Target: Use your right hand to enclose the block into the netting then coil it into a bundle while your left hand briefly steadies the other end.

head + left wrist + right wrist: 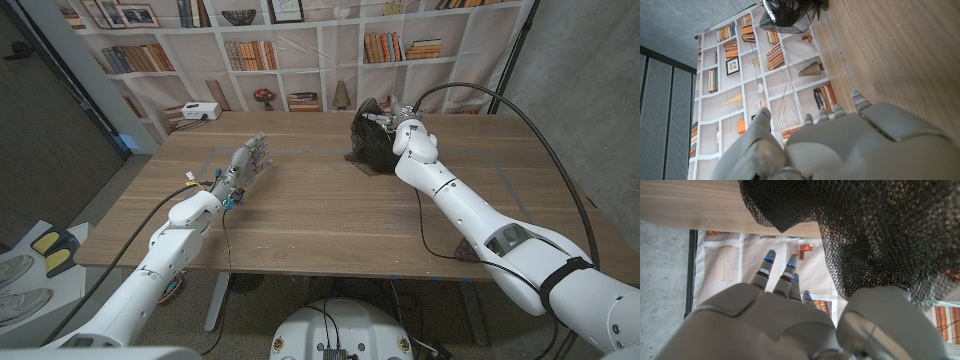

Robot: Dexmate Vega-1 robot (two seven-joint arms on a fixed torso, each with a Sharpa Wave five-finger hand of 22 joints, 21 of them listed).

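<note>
The black netting (368,145) sits bunched in a dark heap on the wooden table (320,215) at the far right of middle. No block is visible in the heap. My right hand (410,140) stands right beside the heap. In the right wrist view its thumb (880,320) lies against the netting (875,230), while its fingers (785,277) reach straight past the mesh with a gap between. My left hand (245,165) stands apart on the left half of the table, fingers spread and holding nothing. From the left wrist view the netting (792,12) shows far beyond my left hand (840,145).
A white box (200,110) lies at the table's far left corner. A printed bookshelf backdrop (300,50) hangs behind the table. A black cable (520,110) arcs over my right arm. A small dark object (466,251) lies by the front right edge.
</note>
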